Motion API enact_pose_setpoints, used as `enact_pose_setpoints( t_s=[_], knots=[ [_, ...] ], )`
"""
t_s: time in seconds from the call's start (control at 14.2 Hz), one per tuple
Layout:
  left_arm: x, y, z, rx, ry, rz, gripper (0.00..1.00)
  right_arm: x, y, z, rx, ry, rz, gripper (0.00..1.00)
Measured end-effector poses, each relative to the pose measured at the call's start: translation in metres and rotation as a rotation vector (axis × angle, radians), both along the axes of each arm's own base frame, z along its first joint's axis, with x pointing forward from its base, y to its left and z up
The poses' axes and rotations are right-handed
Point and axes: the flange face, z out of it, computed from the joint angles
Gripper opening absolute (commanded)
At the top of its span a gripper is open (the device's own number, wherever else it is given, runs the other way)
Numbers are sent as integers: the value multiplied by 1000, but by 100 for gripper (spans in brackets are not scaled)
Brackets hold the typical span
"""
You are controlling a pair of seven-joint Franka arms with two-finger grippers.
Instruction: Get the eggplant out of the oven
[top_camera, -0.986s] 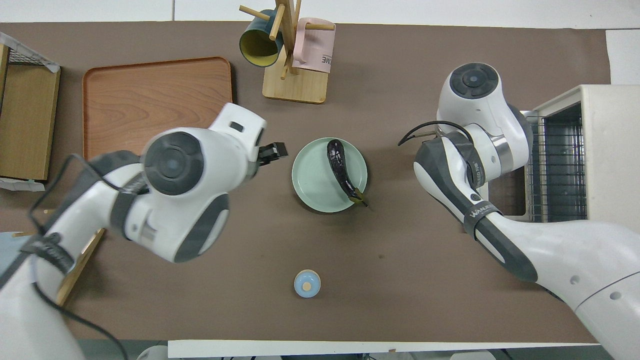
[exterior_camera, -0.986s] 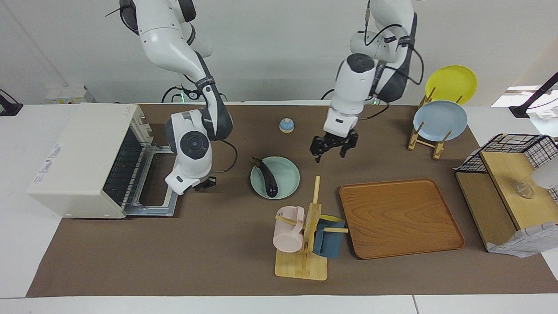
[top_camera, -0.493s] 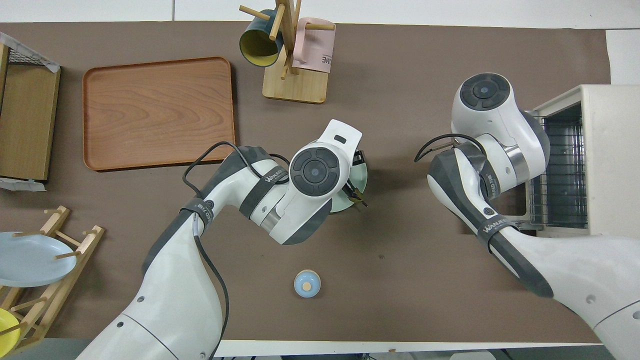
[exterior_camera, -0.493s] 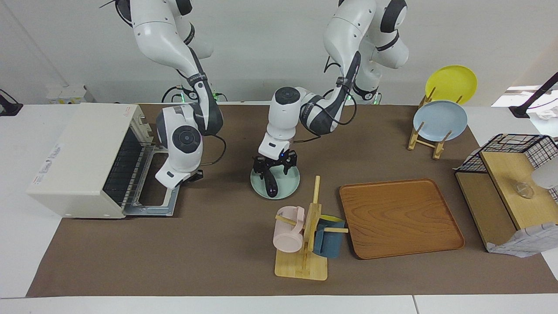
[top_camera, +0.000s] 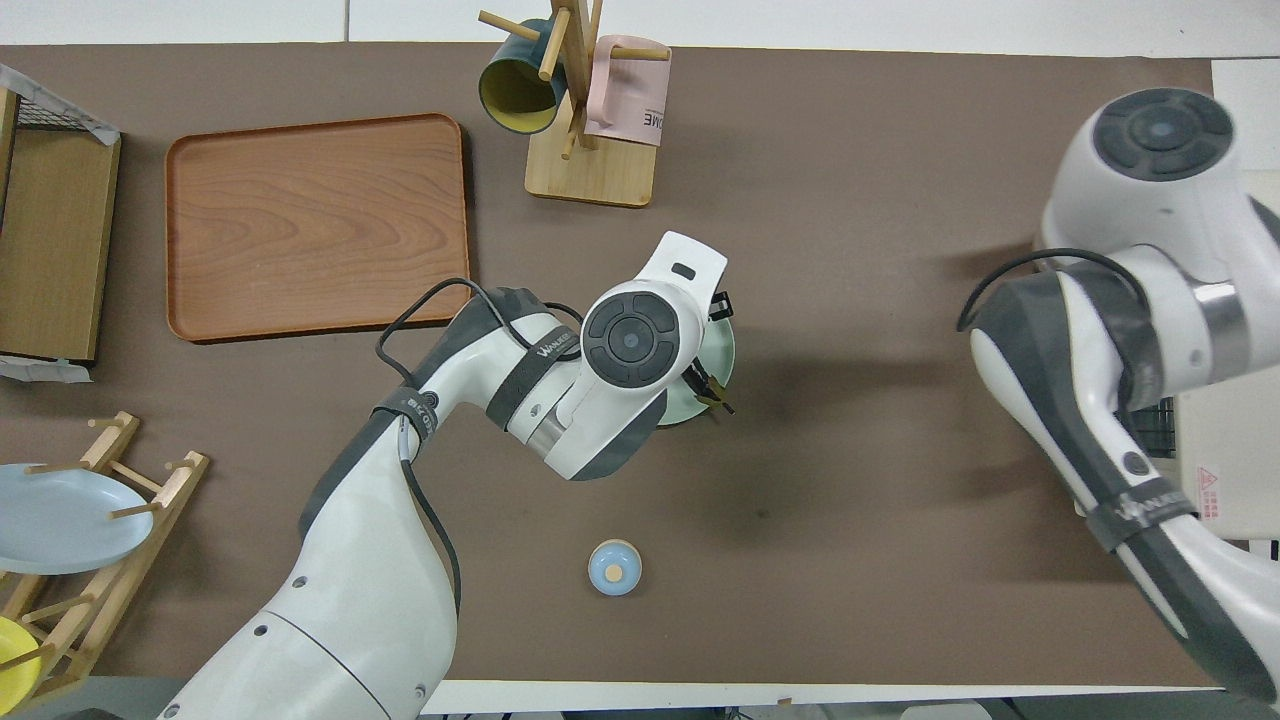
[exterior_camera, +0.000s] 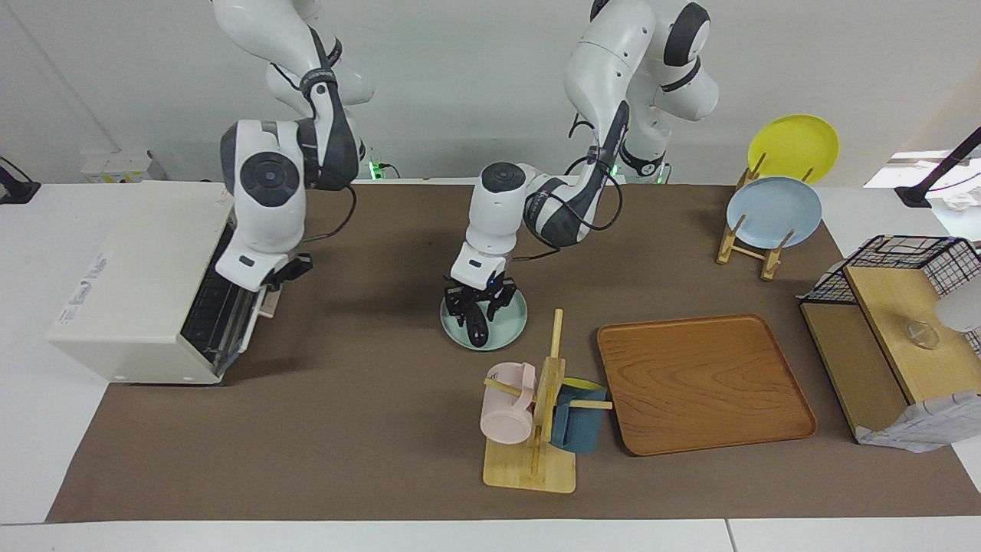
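Note:
The dark purple eggplant (exterior_camera: 479,331) lies on a pale green plate (exterior_camera: 515,318) mid-table, outside the oven. My left gripper (exterior_camera: 477,300) is down over the plate, open, with a finger on each side of the eggplant's nearer end. In the overhead view the left wrist covers most of the plate (top_camera: 724,345); only the eggplant's stem tip (top_camera: 716,400) shows. The off-white oven (exterior_camera: 138,284) stands at the right arm's end, its glass door (exterior_camera: 221,314) swung up almost shut. My right gripper (exterior_camera: 290,268) is at the door's upper edge.
A wooden mug rack (exterior_camera: 536,429) with a pink and a blue mug stands farther from the robots than the plate. A wooden tray (exterior_camera: 705,379) lies beside it. A small blue bell (top_camera: 614,567), a plate rack (exterior_camera: 772,211) and a wire shelf (exterior_camera: 897,322) are also there.
The left arm swung from mid-air down over the plate and set its fingers around the eggplant. The right arm rose and the oven door went from lying open to almost shut.

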Motion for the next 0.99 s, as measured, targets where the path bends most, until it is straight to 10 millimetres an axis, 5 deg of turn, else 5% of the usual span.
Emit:
enact_pose_setpoints(
  t_s=[0.07,0.14,0.35,0.56,0.7,0.99],
  knots=[
    [-1,1,-3,3,2,0,67,-2,-20,9,9,-2,-2,33],
    [-1,2,-5,6,5,0,66,-3,-35,15,32,-6,-20,98],
    [-4,5,-13,19,17,0,55,-2,-48,45,187,-1,-138,100],
    [-6,7,-17,24,22,0,10,-5,-41,143,246,-58,-163,100],
    [-6,7,-17,25,22,0,5,-19,-38,186,275,-100,-168,100],
    [13,28,2,118,97,40,4,-22,-42,195,275,-101,-183,100]
  ],
)
